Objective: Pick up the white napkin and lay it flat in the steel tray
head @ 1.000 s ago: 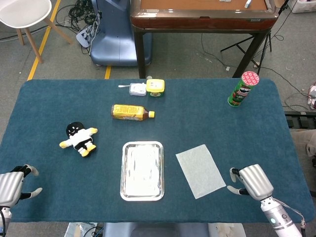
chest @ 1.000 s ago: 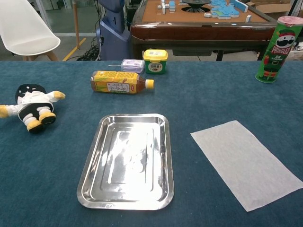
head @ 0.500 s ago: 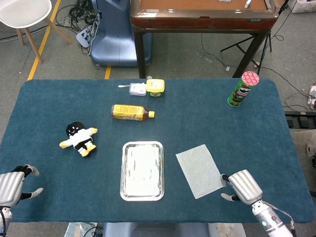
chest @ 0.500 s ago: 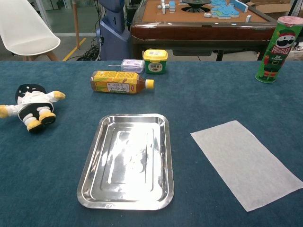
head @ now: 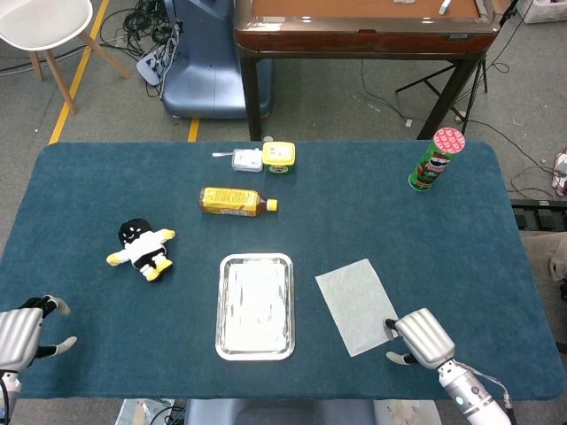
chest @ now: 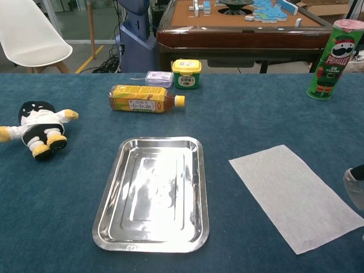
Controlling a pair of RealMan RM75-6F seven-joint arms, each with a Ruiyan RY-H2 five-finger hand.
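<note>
The white napkin (head: 359,305) (chest: 295,194) lies flat on the blue table, right of the steel tray (head: 255,347) (chest: 108,212), which holds nothing. My right hand (head: 418,339) (chest: 355,185) hovers at the napkin's near right corner, fingers apart, holding nothing. It shows only as a sliver at the right edge of the chest view. My left hand (head: 22,331) stays at the table's near left corner with fingers spread, far from the tray.
A plush doll (head: 143,247) lies left of the tray. A yellow-labelled bottle (head: 233,202) lies behind it, with a yellow tub (head: 278,157) and a small box (head: 247,160) further back. A Pringles can (head: 435,159) stands at the far right.
My right hand has moved left toward the napkin's near right corner and now enters the chest view. The napkin, tray and left hand have not moved.
</note>
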